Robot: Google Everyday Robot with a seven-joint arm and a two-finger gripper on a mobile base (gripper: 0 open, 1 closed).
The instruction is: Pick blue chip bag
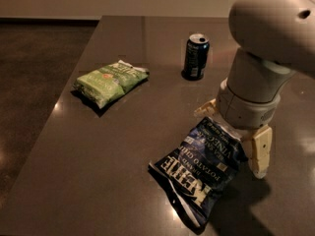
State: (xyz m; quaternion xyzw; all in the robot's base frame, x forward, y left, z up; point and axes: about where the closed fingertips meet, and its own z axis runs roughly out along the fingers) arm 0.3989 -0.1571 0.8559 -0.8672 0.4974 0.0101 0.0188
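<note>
The blue chip bag (202, 173) lies flat on the dark table (108, 156) at the front right, dark navy with white block lettering. My gripper (233, 131) hangs from the large white arm (266, 48) just over the bag's far right end. It is open. One cream finger (259, 150) stands off the bag's right edge, and the other finger (206, 108) shows just past the bag's far corner. The bag's far end lies between them. The wrist hides part of that end.
A light-green chip bag (110, 81) lies at the left of the table. A dark blue soda can (196, 56) stands upright behind the gripper. The table's left edge (54, 112) drops to a dark floor.
</note>
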